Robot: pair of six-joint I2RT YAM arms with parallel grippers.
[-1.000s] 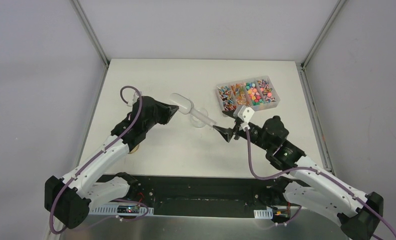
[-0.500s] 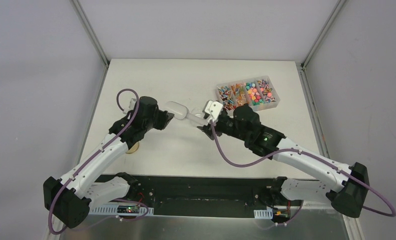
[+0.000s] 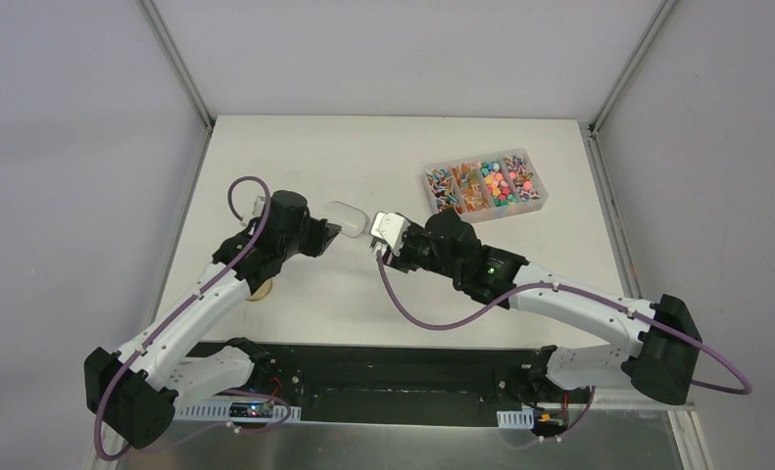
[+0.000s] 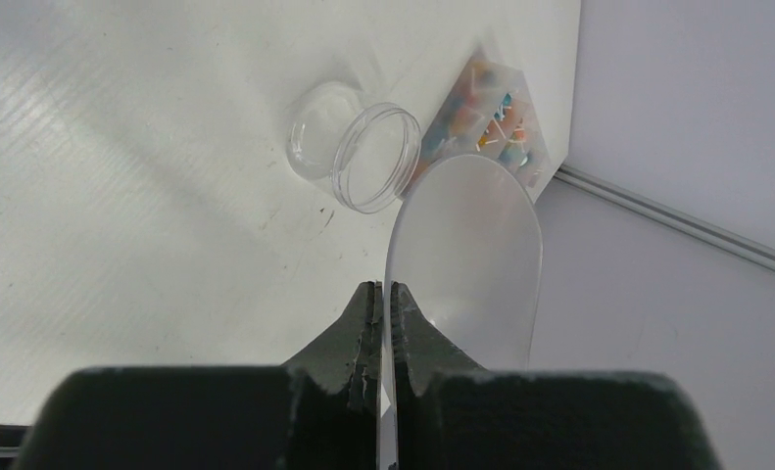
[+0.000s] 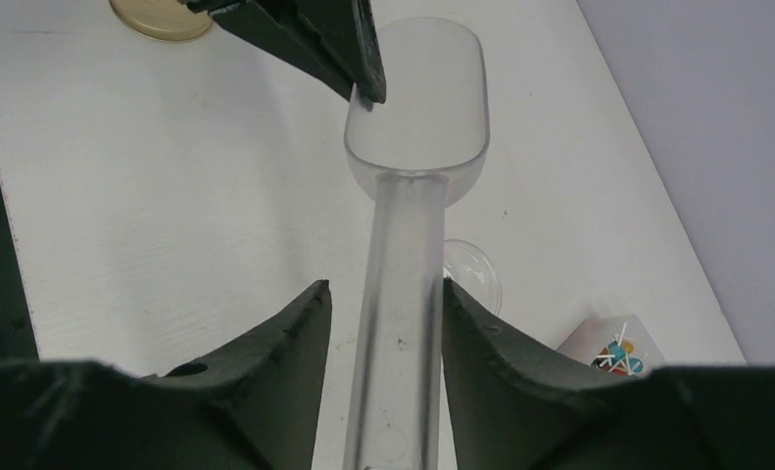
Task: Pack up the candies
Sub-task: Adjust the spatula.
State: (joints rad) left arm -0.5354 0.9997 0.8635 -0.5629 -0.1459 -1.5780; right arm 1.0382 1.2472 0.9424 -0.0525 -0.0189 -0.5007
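The candies (image 3: 483,186) fill a clear divided box at the back right, and show again in the left wrist view (image 4: 486,117) and right wrist view (image 5: 618,354). My left gripper (image 3: 336,232) (image 4: 381,289) is shut on the rim of the clear plastic scoop (image 3: 347,217) (image 4: 466,245) and holds it above the table. My right gripper (image 3: 379,245) (image 5: 383,284) straddles the scoop's handle (image 5: 398,294). Its right finger touches the handle, while a gap shows at the left finger. The scoop bowl (image 5: 417,108) holds nothing.
A small clear round jar (image 4: 375,157) (image 5: 471,269) stands open on the table under the scoop. The round wooden disc lid (image 3: 259,291) (image 5: 161,15) lies flat near the left arm. Grey walls enclose the white table.
My right arm has swung left from beside the candy box to the scoop's handle, its jaws narrowing round it. The left gripper has drawn the scoop slightly toward my base.
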